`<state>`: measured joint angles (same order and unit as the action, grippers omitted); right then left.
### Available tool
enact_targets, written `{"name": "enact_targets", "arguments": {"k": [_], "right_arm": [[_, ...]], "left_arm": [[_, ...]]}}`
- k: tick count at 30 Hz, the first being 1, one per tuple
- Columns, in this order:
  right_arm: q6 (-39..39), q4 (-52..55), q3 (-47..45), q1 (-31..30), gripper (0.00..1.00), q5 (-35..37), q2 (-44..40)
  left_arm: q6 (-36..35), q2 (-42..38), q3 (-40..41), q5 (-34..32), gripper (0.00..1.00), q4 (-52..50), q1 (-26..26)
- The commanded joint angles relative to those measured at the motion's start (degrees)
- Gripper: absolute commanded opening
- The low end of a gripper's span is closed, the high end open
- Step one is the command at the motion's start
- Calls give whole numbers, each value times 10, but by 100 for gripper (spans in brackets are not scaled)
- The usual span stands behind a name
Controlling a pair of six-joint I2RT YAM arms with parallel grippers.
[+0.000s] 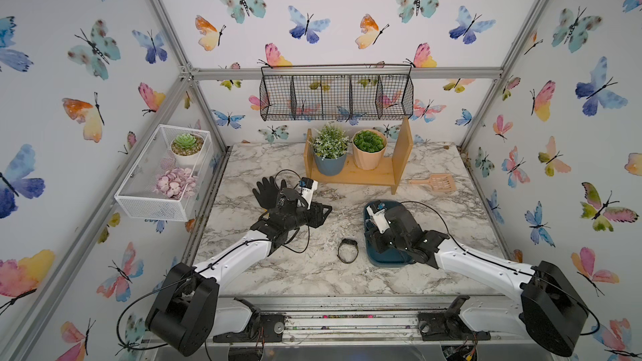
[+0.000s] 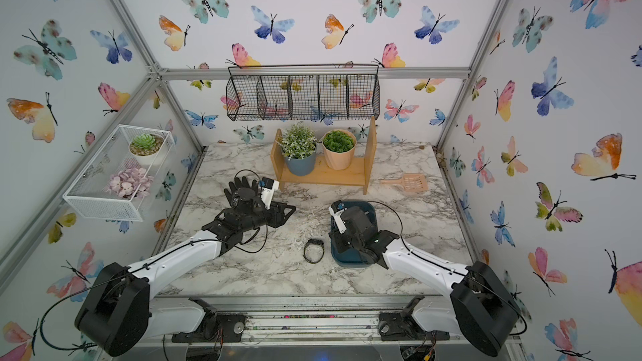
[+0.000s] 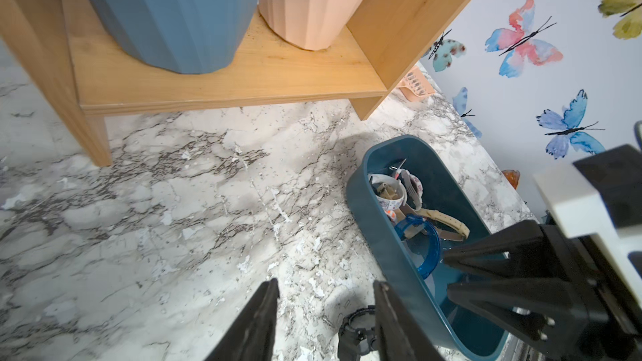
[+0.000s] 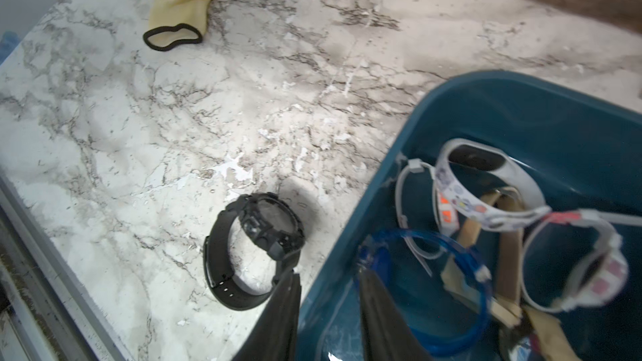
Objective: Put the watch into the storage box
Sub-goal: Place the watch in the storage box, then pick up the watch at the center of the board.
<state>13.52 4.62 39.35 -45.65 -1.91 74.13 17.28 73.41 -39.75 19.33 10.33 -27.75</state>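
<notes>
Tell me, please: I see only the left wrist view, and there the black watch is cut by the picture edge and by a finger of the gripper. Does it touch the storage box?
Observer: No. In the right wrist view the black watch lies whole on the marble table, and a narrow strip of bare table shows between it and the storage box.
Operator: Thank you. And what lies behind this camera? It looks only forward.
Observer: In a top view a black glove lies on the table toward the back, partly hidden under the left arm.
</notes>
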Motion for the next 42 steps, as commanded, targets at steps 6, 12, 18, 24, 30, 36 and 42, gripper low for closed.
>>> {"name": "enact_targets", "arguments": {"k": [6, 12, 18, 24, 30, 36, 42], "right_arm": [[-58, -15, 36, -72, 35, -30, 49], [-74, -24, 46, -117, 36, -41, 87], [-69, -41, 56, -150, 36, -34, 136], [-56, -45, 62, -157, 36, -8, 179], [-55, -50, 69, -158, 36, -2, 207], [-53, -55, 74, -161, 34, -1, 224], [-52, -59, 76, -162, 30, 2, 235]], "left_arm": [[32, -37, 52, 1, 49, -27, 82], [10, -48, 70, -1, 49, -33, 96], [7, -48, 79, -4, 49, -28, 100], [8, -50, 87, 6, 49, -19, 101], [8, -56, 94, 14, 49, -12, 101], [8, -57, 99, 18, 49, -7, 101], [9, -55, 101, 22, 49, -4, 101]]}}
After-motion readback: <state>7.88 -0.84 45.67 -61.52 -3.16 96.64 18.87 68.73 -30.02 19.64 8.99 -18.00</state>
